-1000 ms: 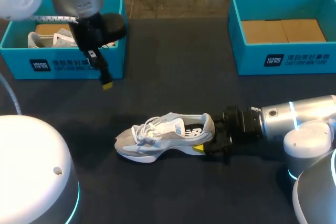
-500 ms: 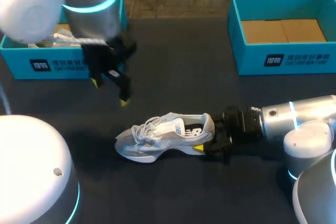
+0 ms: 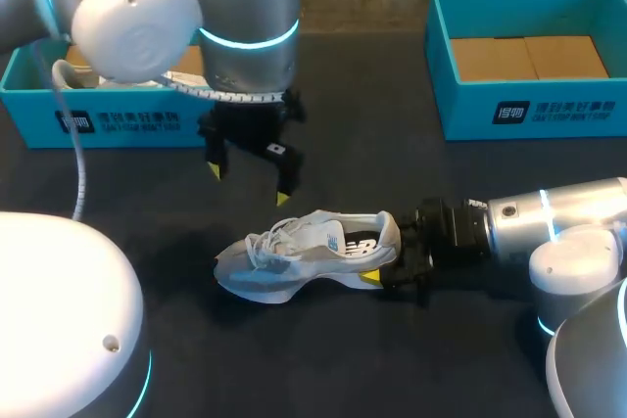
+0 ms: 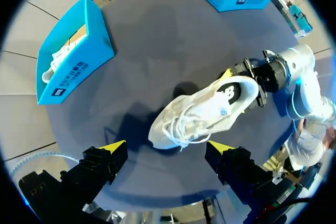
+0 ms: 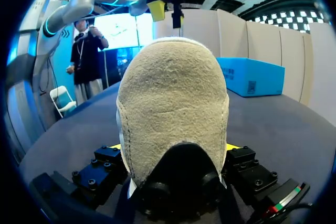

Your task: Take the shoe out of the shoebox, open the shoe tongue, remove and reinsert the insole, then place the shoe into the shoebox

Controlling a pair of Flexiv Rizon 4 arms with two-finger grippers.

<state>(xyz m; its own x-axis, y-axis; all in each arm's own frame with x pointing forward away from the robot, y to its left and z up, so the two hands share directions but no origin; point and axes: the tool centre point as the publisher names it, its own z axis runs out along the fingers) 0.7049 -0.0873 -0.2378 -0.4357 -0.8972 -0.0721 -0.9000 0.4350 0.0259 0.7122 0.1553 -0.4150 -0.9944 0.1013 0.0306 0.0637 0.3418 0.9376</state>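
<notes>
My left gripper (image 3: 247, 184) had swung in from well beyond the shoe (image 3: 309, 252) and hung over its laces, fingers spread wide. My right gripper (image 3: 397, 259) stayed clamped on the shoe's heel, steadying it upright on the table (image 3: 392, 154). Opening the tongue looked next.

1. A dark, matte table (image 3: 353, 144) lies under everything in view.
2. An open-topped blue box (image 3: 118, 122) stands at the table's far edge, on my left side.
3. A pale spare shoe (image 4: 56, 60) lies inside that box.
</notes>
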